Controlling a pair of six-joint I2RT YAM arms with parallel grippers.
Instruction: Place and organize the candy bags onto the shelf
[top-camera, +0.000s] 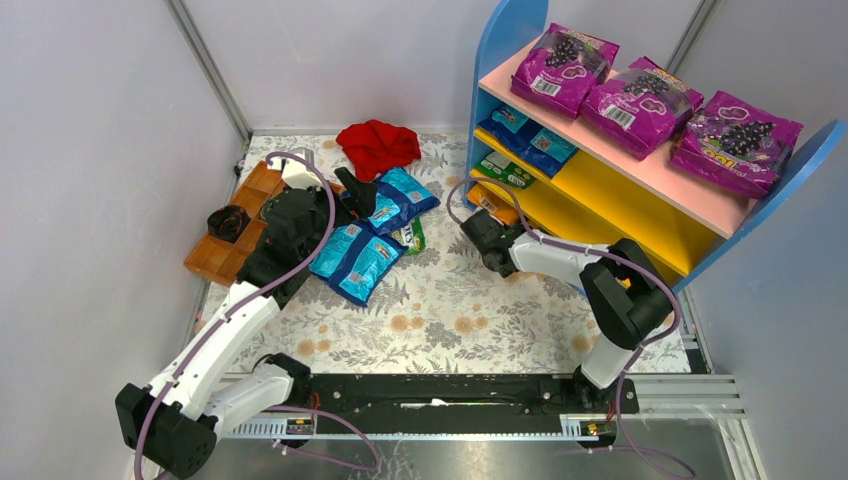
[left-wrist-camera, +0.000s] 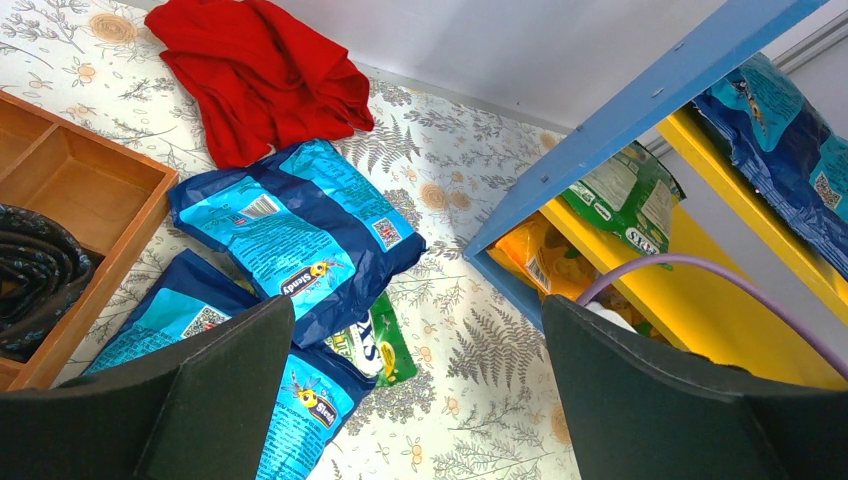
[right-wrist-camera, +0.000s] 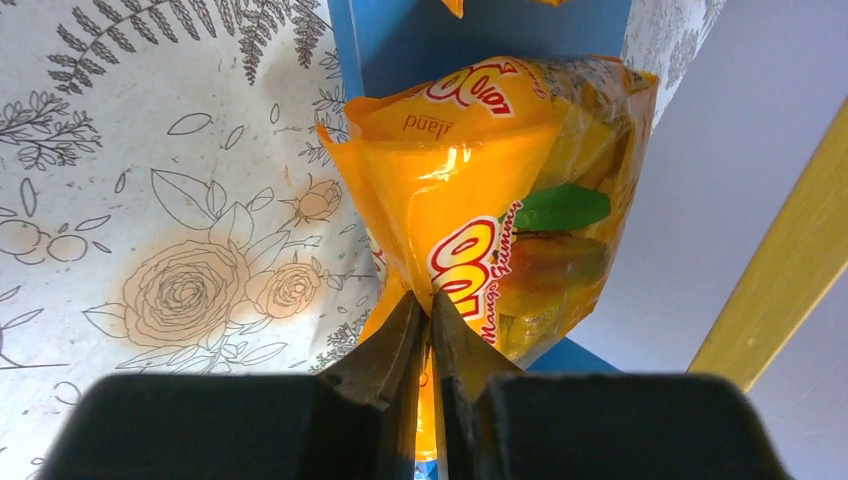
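Held by a pinched fold of its wrapper, an orange candy bag (right-wrist-camera: 490, 180) sits in my shut right gripper (right-wrist-camera: 430, 315) on the blue bottom board of the shelf (right-wrist-camera: 480, 35). From above, this gripper (top-camera: 480, 225) is at the shelf's (top-camera: 620, 190) lowest left corner. Blue bags (top-camera: 530, 140) and a green bag (top-camera: 505, 170) lie on the yellow boards. My left gripper (left-wrist-camera: 415, 330) hangs open over the table, with blue candy bags (left-wrist-camera: 300, 230) and a green one (left-wrist-camera: 375, 345) below it. Seen from the top, they lie by the left gripper (top-camera: 355, 190).
A red cloth (top-camera: 378, 145) lies at the back of the table. A brown wooden tray (top-camera: 262, 185) with a dark bundle (top-camera: 228, 222) sits at the left. Three magenta grape bags (top-camera: 640, 100) fill the pink top board. Walls close in left and right.
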